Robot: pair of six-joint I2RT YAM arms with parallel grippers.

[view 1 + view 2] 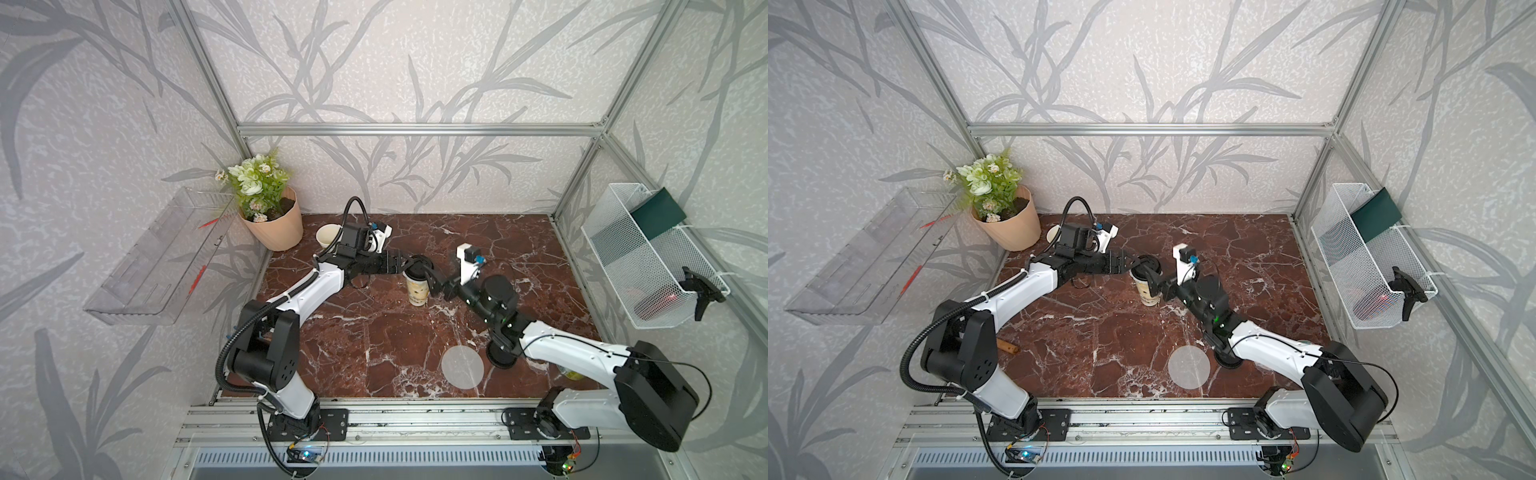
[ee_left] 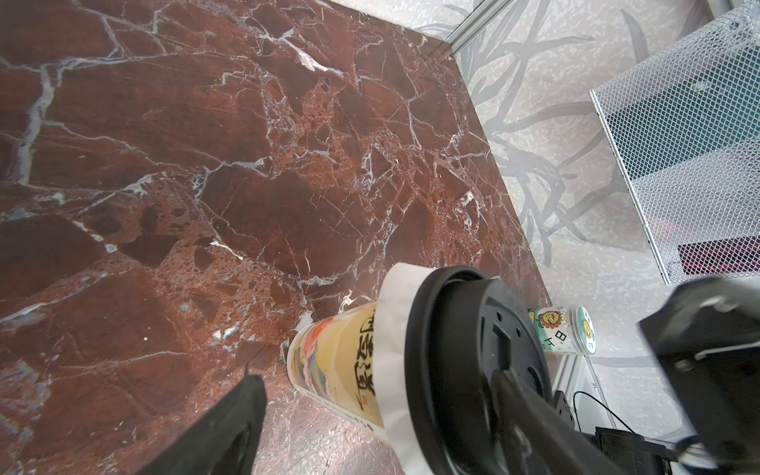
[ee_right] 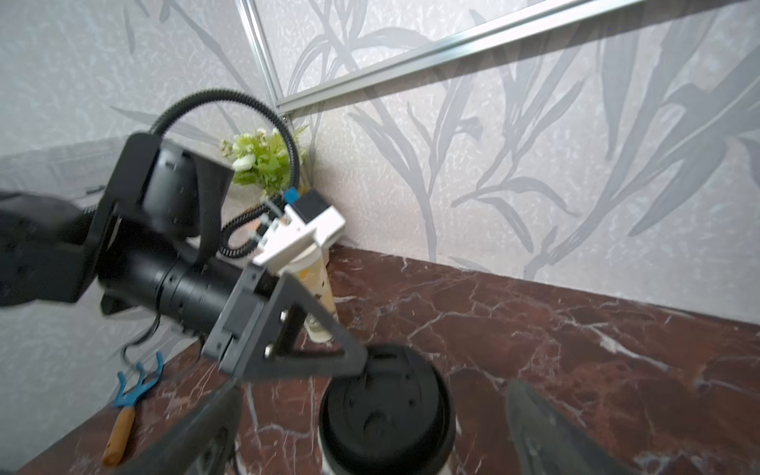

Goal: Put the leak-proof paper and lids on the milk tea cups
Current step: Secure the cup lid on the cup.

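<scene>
One milk tea cup (image 1: pixel 417 293) (image 1: pixel 1149 293) stands mid-table. A sheet of leak-proof paper (image 2: pixel 395 370) drapes over its mouth under a black lid (image 2: pixel 452 370) (image 3: pixel 386 411). My left gripper (image 1: pixel 415 266) (image 2: pixel 376 378) is open and reaches in from the left, with one finger (image 2: pixel 534 411) lying on the lid's top. My right gripper (image 1: pixel 430 276) (image 3: pixel 378 427) is open and straddles the lid from the right without touching it. A second cup (image 1: pixel 328 235) (image 3: pixel 318 283) stands uncovered by the flower pot. A loose paper disc (image 1: pixel 462 367) (image 1: pixel 1189 367) lies flat near the front.
A peach flower pot (image 1: pixel 276 224) stands at the back left. Another black lid (image 1: pixel 500 359) lies under my right arm, and a small printed jar (image 2: pixel 563 329) stands at the right edge. A hand rake (image 3: pixel 127 407) lies at the left. A wire basket (image 1: pixel 652 257) hangs on the right wall.
</scene>
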